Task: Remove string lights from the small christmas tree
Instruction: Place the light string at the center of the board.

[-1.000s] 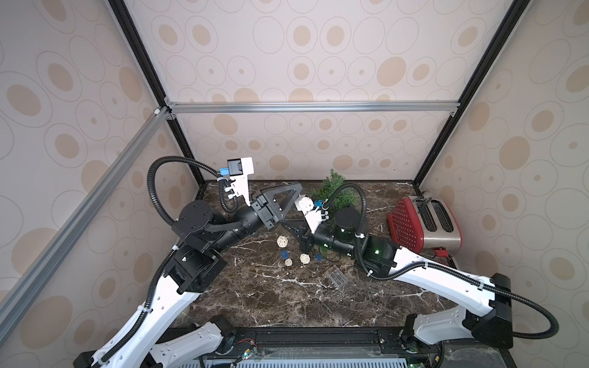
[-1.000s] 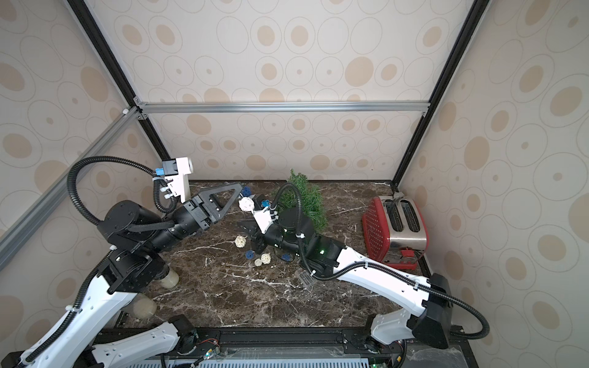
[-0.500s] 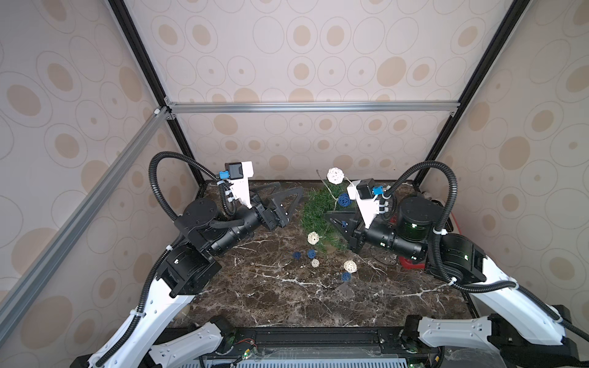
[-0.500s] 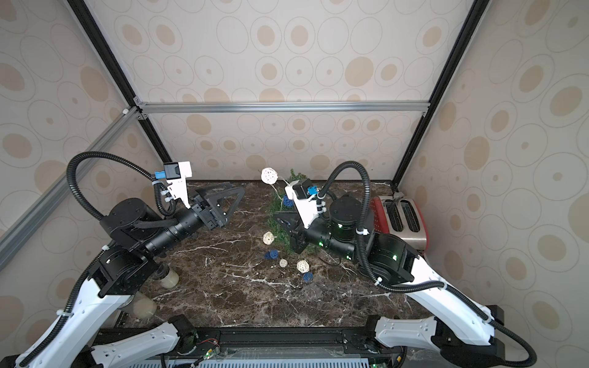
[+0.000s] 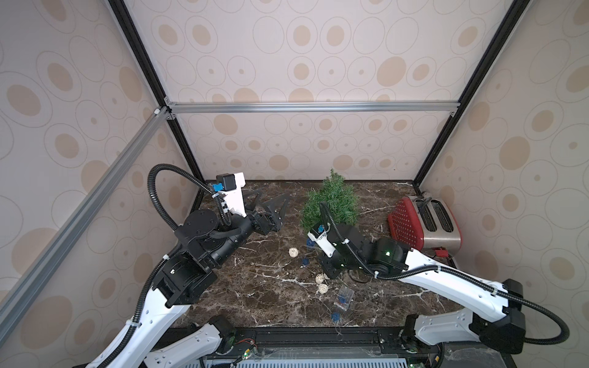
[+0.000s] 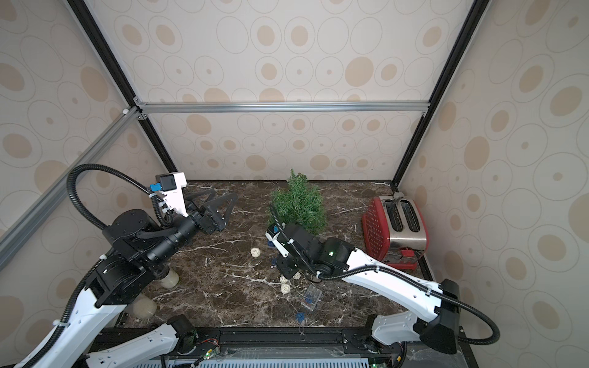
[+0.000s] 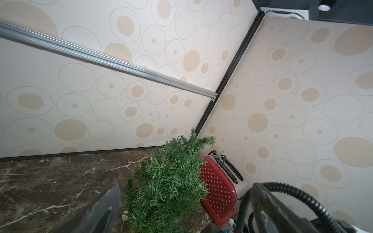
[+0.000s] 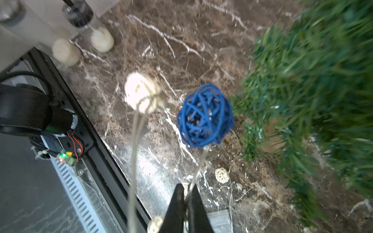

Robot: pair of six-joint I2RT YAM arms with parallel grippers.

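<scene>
Right gripper (image 8: pixel 186 188) clenched on the wire of the string lights (image 8: pixel 204 116), just in front of the small christmas tree (image 5: pixel 331 204) at mid back edge of the tabletop (image 5: pixel 255 302). Loose strand and battery box (image 5: pixel 344 294) lie from centre to front edge. Left gripper (image 5: pixel 273 196) spread wide, empty

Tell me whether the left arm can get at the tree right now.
Probably yes. The left gripper stands open, aimed toward the tree, with only bare tabletop between them. The right arm sits at the tree's near side, not in that path.
</scene>
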